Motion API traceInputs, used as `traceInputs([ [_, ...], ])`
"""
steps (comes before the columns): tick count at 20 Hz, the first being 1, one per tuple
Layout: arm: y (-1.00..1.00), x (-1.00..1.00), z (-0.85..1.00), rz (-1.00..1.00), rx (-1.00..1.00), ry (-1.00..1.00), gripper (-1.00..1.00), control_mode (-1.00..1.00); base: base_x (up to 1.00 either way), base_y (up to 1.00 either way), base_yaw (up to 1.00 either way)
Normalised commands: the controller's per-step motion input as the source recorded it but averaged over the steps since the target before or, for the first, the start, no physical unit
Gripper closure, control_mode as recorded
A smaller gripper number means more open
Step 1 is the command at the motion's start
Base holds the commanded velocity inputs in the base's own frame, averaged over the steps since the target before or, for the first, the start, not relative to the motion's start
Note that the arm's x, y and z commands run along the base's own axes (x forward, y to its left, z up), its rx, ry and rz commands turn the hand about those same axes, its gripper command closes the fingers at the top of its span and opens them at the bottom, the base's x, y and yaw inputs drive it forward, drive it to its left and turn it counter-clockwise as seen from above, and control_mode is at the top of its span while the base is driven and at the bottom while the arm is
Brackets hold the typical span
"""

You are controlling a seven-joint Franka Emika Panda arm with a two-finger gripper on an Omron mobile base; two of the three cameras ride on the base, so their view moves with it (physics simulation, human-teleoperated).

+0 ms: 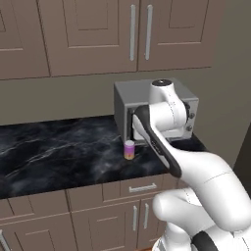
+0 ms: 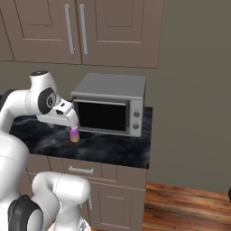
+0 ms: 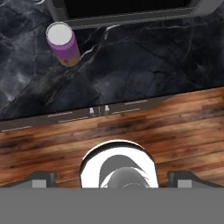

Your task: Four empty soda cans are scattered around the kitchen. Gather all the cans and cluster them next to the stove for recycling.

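Nearby, microwave stands just behind purple can.

A purple soda can stands upright on the black marble counter, just in front of the grey microwave. The white arm crosses the microwave's front

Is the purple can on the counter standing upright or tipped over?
Upright. The purple can stands on its orange base on the black counter, silver top up, in front of the microwave.
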Motion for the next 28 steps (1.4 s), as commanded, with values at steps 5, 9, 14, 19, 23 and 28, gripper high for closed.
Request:
traceInputs([
  [5,0.15,0.23,-0.11,0.01,0.01,0.00,-1.00,-1.00,0.00,0.00,0.00],
  [9,0.16,0.28,-0.14,0.02,0.02,0.00,-1.00,-1.00,0.00,0.00,0.00],
  [14,0.11,0.30,-0.12,0.03,0.03,0.00,-1.00,-1.00,0.00,0.00,0.00],
  [19,0.08,0.24,-0.16,0.02,0.01,0.00,-1.00,-1.00,0.00,0.00,0.00],
  [23,0.06,0.21,-0.23,0.02,0.00,0.00,-1.00,-1.00,0.00,0.00,0.00],
  [28,0.00,0.22,-0.21,0.01,0.00,0.00,-1.00,-1.00,0.00,0.00,0.00],
])
